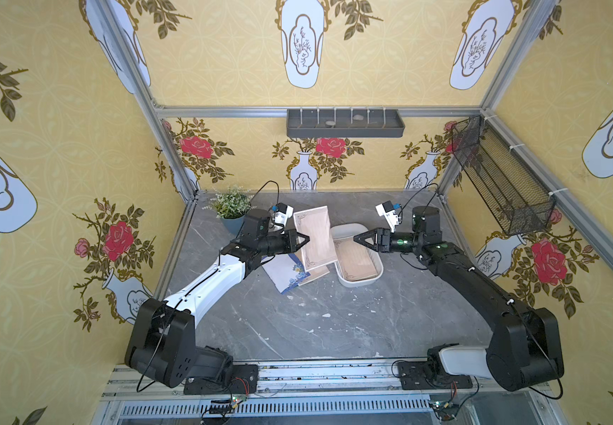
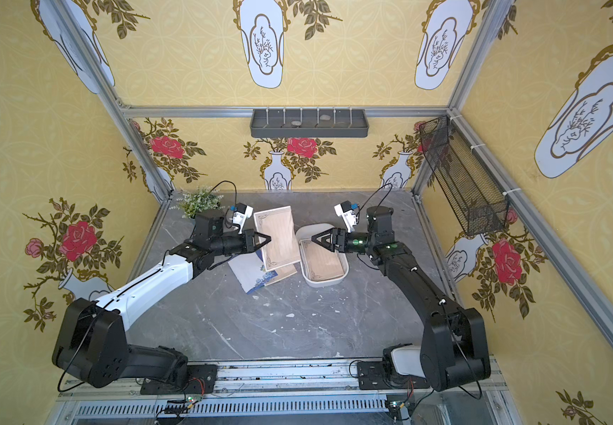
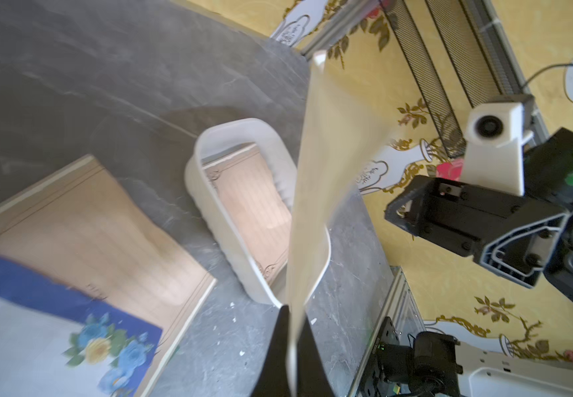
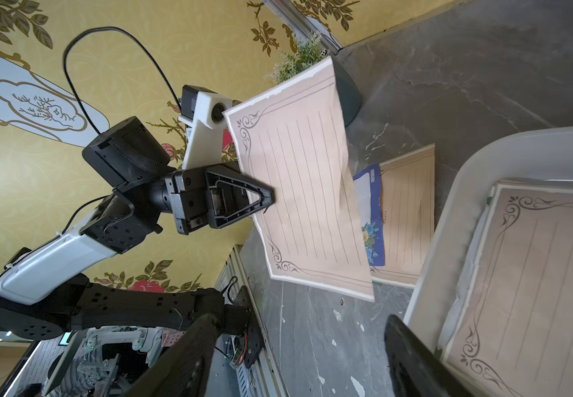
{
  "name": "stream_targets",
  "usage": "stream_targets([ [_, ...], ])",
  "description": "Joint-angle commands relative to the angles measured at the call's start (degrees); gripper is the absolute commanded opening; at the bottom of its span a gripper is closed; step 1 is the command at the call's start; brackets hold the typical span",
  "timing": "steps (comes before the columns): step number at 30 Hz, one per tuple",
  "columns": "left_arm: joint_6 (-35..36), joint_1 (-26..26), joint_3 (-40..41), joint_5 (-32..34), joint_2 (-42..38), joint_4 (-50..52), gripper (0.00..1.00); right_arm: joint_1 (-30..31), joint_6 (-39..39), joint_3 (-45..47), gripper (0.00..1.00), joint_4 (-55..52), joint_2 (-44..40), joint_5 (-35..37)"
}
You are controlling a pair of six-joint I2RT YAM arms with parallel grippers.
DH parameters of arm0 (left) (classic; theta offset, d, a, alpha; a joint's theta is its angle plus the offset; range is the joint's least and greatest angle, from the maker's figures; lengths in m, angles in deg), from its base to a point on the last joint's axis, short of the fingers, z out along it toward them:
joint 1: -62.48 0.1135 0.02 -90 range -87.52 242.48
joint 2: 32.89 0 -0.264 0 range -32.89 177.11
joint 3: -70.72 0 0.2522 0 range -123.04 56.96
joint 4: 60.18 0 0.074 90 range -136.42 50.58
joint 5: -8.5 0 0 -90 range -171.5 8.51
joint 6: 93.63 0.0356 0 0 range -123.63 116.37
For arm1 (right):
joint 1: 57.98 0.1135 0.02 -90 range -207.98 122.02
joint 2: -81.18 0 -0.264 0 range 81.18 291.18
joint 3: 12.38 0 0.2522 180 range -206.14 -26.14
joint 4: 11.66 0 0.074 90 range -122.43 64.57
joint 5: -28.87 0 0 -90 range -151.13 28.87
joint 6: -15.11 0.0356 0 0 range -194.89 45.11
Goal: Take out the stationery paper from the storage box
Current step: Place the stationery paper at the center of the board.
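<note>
Frame centre: the left gripper pinches a thin tan lined paper sheet, seemingly clear of the shallow white plastic tub. The right gripper is spread, empty.

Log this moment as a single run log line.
left end effector: shut on tan sheet, lifted | right end effector: open near storage box | box: stacked paper inside | table: two loose sheets

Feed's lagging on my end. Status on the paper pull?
Left gripper shut on a tan sheet, held up beside the box. Right gripper open, empty, above the box. Box holds more sheets; two on table. Path clear.
</note>
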Motion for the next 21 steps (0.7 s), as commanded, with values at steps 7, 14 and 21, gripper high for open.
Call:
stream_targets([
  [7, -4.09, 2.79, -2.73, 7.57, 7.74, 3.54, 0.0, 0.12, -1.32, -1.44, 0.78, -1.81, 3.24, 4.63],
  [14, -5.45, 2.79, -3.04, 12.02, 14.35, 3.23, 0.0, 0.94, -4.62, -3.79, 0.78, -7.93, 6.32, 11.29],
  [21, -5.4, 2.76, -3.11, 12.93, 17.15, 3.76, 0.0, 1.03, -4.9, -4.4, 0.77, -8.52, 8.43, 13.19],
])
